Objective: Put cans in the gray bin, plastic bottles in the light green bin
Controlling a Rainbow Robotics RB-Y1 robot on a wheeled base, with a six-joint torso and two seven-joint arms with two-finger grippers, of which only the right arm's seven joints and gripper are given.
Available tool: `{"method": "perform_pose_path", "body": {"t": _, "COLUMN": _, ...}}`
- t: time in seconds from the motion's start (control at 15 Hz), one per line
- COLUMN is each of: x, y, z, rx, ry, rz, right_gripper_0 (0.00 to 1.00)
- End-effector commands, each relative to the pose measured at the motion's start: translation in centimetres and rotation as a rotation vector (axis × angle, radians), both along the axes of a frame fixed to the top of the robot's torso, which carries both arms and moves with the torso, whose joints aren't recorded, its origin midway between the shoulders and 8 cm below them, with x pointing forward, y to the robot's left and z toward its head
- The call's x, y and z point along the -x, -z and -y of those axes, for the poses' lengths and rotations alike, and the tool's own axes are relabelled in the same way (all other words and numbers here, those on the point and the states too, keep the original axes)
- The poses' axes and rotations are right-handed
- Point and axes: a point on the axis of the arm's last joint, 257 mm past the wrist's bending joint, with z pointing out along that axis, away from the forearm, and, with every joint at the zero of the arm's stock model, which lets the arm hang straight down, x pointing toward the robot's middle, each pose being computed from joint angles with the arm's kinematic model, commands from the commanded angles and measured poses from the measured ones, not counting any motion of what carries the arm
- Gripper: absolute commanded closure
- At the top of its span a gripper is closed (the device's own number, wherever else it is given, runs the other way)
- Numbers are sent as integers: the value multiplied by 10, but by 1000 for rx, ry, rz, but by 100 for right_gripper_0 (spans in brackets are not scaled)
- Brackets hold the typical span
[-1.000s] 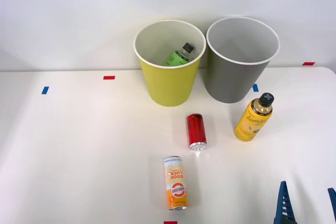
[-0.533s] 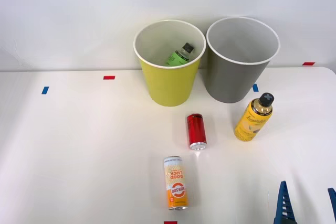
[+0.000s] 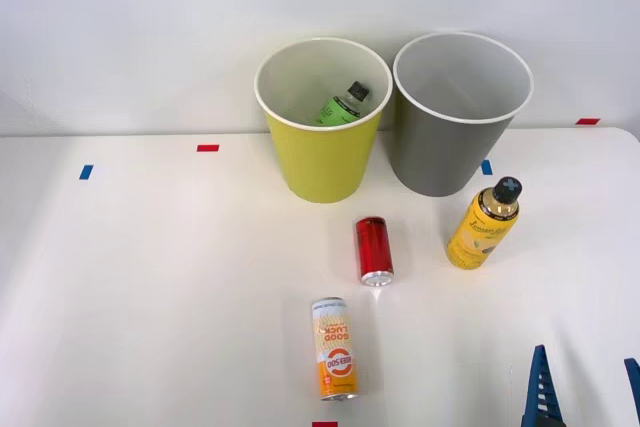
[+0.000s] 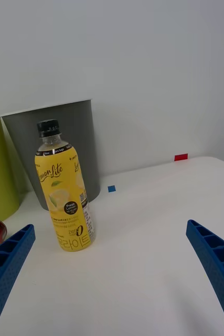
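Cans, red (image 3: 374, 249) and orange-and-cream (image 3: 335, 349), lie before the light green bin, unsorted; the yellow bottle (image 3: 484, 226) stands beside the gray one, facing the wide-open right gripper (image 3: 582, 387).

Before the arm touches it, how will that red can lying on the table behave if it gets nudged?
The red can lies on its side on the table, so a sideways nudge would probably roll it. Its smooth, round metal wall may slip between fingers. It is slim and looks light, so even a small push could shift it.
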Motion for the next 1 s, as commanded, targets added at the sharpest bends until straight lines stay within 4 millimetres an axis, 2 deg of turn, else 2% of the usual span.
{"method": "perform_pose_path", "body": {"t": 0.07, "x": 0, "y": 0, "z": 0, "rx": 0, "ry": 0, "rz": 0, "right_gripper_0": 0}}
{"method": "perform_pose_path", "body": {"t": 1.0, "x": 0, "y": 0, "z": 0, "rx": 0, "ry": 0, "rz": 0, "right_gripper_0": 0}}
